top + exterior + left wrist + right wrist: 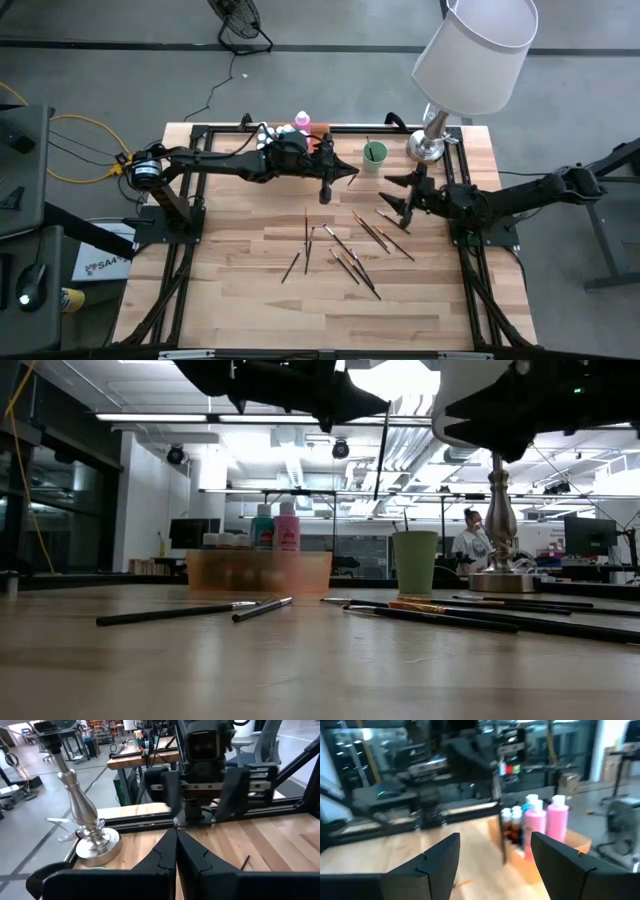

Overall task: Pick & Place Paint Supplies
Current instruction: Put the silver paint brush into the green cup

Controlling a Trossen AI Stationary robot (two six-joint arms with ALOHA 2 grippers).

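Note:
My left gripper (350, 173) reaches level over the table's far middle, shut on a thin dark paintbrush (382, 452) that hangs beside the pale green cup (374, 155). My right gripper (405, 195) stands open to the right of it, facing it, nothing between its fingers. Several more paintbrushes (350, 250) lie flat on the wood. White-capped paint bottles, one pink (286, 526), stand in the translucent orange tray (258, 572) at the far edge. My left gripper pinches the paintbrush near its upper end (388, 410) between its two shut fingertips, coming in level from the table's left. The brush hangs almost upright below the fingers, clear of the table. In the left wrist view the shut fingers (167, 851) hide the contact.
A lamp with a white shade (472, 45) and a silver base (427, 148) stands at the far right, just beyond the cup. Black frame rails (470, 270) run along the table's sides. A person (468, 545) sits in the room beyond the table.

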